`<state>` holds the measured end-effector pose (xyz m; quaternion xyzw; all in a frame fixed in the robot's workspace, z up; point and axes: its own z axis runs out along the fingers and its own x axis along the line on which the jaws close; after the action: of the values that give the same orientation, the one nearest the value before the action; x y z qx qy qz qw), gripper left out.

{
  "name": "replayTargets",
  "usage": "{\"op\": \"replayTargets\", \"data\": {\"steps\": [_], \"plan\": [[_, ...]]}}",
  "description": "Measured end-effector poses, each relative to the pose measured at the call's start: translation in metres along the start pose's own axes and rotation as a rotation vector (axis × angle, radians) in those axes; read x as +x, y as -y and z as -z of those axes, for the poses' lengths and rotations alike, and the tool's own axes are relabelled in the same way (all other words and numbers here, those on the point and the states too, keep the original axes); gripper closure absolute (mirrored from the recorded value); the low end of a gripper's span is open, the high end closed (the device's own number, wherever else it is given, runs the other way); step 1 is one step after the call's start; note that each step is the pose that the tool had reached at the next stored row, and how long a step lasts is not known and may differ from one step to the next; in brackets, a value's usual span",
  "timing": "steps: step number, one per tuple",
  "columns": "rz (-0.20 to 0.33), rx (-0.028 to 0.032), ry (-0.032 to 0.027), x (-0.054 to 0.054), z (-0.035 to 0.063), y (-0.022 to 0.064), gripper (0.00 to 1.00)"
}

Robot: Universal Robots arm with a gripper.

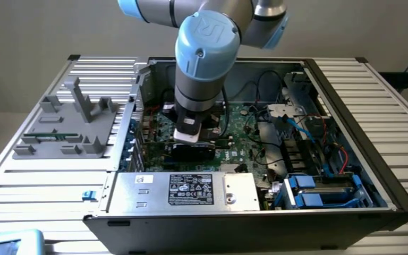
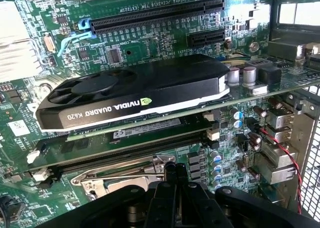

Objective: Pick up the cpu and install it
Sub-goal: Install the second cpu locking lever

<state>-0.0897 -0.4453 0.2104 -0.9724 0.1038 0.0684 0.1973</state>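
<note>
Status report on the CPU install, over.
Tool shut, down inside the computer case, over the socket bracket. CPU: cannot tell whether held. Graphics card close alongside.

Plain grey wall (image 1: 48, 26) behind ribbed aluminium table (image 1: 41, 186) (perhaps daylit).

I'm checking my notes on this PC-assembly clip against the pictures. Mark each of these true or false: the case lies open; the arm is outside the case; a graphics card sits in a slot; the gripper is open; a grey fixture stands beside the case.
1. The computer case lies open. True.
2. The arm is outside the case. False: it reaches down into it, over the motherboard.
3. A graphics card sits in a slot. True.
4. The gripper is open. False: it is shut, above the socket bracket.
5. A grey fixture stands beside the case. True, on the exterior view's left.
</note>
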Motion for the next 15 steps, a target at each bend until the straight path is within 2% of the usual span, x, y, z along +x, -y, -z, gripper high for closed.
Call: {"op": "replayTargets", "data": {"steps": [15], "plan": [[-0.003, 0.0005, 0.0001, -0.0014, -0.0076, 0.0016, 0.88]]}}
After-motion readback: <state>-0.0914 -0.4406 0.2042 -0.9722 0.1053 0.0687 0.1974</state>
